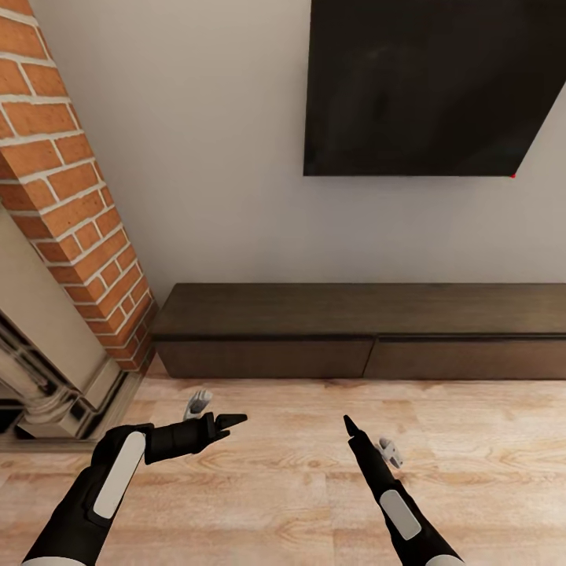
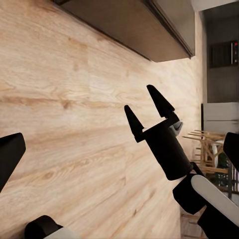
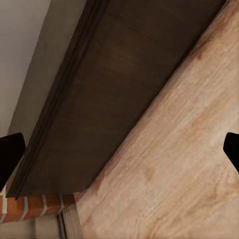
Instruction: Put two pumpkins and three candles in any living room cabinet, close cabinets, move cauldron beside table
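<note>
At the far left of the head view stands a brick column [image 1: 75, 196], with a pale moulded fireplace surround [image 1: 47, 377] below it at the lower left. Just right of these, low in the frame, the left hand [image 1: 228, 423] points toward the right over the wooden floor [image 1: 283, 487]. Its fingers look close together there, but the left wrist view shows its two dark tips at opposite edges of the picture with bare floor between, so I judge it released and carrying nothing.

Across the middle runs the cabinet [image 1: 362, 330], long, low and dark brown, set against the white wall. Its two drawer fronts sit flush, so both look closed. Nothing lies on its top.

Right of centre, low down, is the right hand [image 1: 350, 427], pointing up toward the cabinet. In the left wrist view [image 2: 149, 112] its two fingers stand apart with nothing between them: released. The right wrist view looks onto the cabinet and floor.

At the upper right hangs a black screen [image 1: 436, 82].

No pumpkin, candle or cauldron is visible here. With both hands empty before a shut cabinet, I cannot tell how much has already gone inside; as far as these pictures show, fetching, stowing and placing the cauldron may all remain.
</note>
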Tool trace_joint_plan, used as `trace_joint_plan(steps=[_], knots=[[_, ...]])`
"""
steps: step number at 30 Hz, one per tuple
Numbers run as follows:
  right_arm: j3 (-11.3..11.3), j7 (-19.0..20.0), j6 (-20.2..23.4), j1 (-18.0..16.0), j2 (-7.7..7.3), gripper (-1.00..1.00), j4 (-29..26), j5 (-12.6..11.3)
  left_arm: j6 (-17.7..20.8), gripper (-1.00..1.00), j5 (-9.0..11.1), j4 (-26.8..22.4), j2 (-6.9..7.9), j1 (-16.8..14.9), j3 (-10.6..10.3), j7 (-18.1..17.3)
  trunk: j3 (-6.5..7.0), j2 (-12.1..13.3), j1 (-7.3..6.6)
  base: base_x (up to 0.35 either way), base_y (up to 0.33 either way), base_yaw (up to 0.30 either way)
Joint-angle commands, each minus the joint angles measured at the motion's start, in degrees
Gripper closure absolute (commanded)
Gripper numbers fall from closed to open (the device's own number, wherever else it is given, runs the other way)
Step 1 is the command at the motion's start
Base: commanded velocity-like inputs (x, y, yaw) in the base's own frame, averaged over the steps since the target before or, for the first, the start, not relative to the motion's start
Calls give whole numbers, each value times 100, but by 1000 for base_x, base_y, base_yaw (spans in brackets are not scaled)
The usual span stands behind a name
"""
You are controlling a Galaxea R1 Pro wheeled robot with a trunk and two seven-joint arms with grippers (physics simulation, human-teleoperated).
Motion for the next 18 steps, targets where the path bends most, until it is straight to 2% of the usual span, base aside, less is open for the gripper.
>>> trace_joint_plan(steps=[1,5,7,10,13,18], knots=[[-28,63,-2,-4,4,-100,8,-80,29,-100,-23,-3,-5,-4,0,-41,-23,-44,22,0,0,0],[-49,220,25,0,4,-100,27,-286,29,-100,-22,-8,-9,-4,-84,-60,-95,-204,110,0,0,0],[-52,544,44,3,15,-100,32,-602,29,-100,-16,-9,-10,-4,-120,-179,-130,-284,154,0,0,0],[-54,974,53,4,49,-100,98,-854,29,-100,-20,-9,-10,-4,-133,-480,-184,-405,220,0,0,0],[-39,1133,49,4,61,-100,192,-923,29,-100,-21,-3,-9,-4,-137,-667,-238,-525,286,0,0,0],[-10,1140,24,4,88,-100,224,-914,29,-100,-22,-1,-10,-4,-138,-734,-328,-725,395,0,0,0]])
